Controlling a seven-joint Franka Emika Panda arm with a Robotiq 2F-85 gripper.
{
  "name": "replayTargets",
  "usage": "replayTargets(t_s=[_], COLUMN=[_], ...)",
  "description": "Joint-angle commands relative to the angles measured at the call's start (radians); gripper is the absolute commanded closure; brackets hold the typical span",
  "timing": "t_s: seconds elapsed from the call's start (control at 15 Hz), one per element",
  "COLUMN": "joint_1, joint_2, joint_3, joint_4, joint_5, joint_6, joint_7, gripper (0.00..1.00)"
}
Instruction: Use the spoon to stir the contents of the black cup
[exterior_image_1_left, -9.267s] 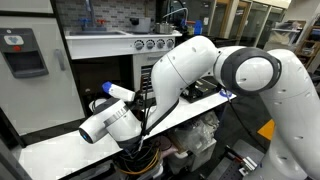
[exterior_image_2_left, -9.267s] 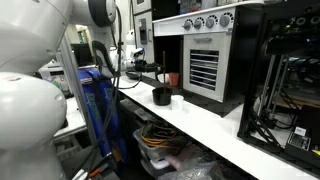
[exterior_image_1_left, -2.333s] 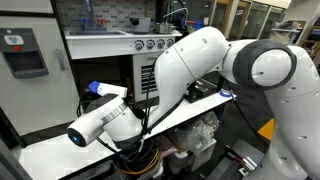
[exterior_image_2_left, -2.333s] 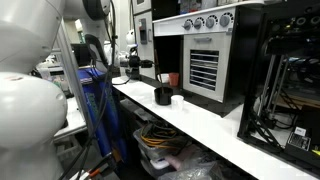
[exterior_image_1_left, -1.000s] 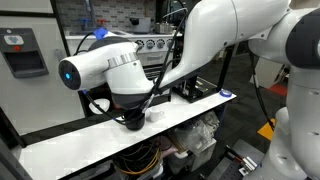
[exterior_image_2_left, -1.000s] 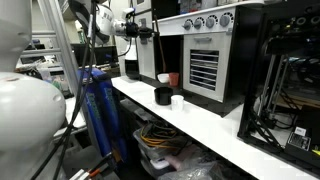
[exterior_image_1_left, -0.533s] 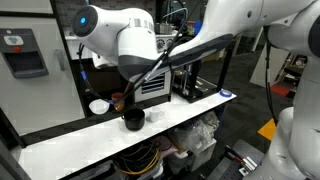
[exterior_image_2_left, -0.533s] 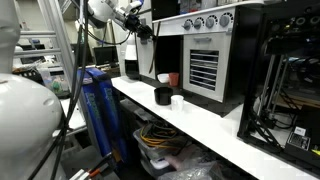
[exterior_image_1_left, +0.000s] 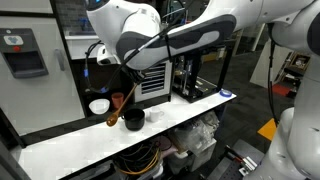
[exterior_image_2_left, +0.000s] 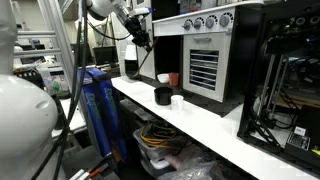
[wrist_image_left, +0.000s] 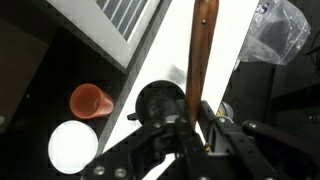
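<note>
The long brown wooden spoon hangs bowl-down from my gripper, its tip in the air, away from the black cup on the white table. In the wrist view the gripper is shut on the spoon, whose handle runs up the frame. The black cup lies below and slightly to the left of the jaws. In an exterior view the gripper hovers high, to the left of the black cup.
A red cup and a white bowl stand close beside the black cup. A white oven-like cabinet rises right beside them. The white table runs on to the right, and a plastic bag lies beyond its edge.
The arm has risen and swung, uncovering the black cup in an exterior view. The gripper, still holding the spoon, has moved away from the cup.
</note>
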Motion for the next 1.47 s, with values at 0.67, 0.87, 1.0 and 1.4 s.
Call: replayTargets(t_s=[0.67, 0.87, 1.0, 1.4], joint_1=[0.027, 0.035, 0.035, 0.005], joint_2=[0.088, 0.096, 0.105, 0.102], joint_3=[-0.003, -0.005, -0.005, 0.008], joint_4=[-0.031, -0.028, -0.028, -0.065], joint_5=[0.138, 0.120, 0.120, 0.227], joint_6=[0.012, 0.005, 0.016, 0.142], joint_7=[0.324, 0.318, 0.318, 0.305], gripper=[0.96, 0.85, 0.85, 0.96])
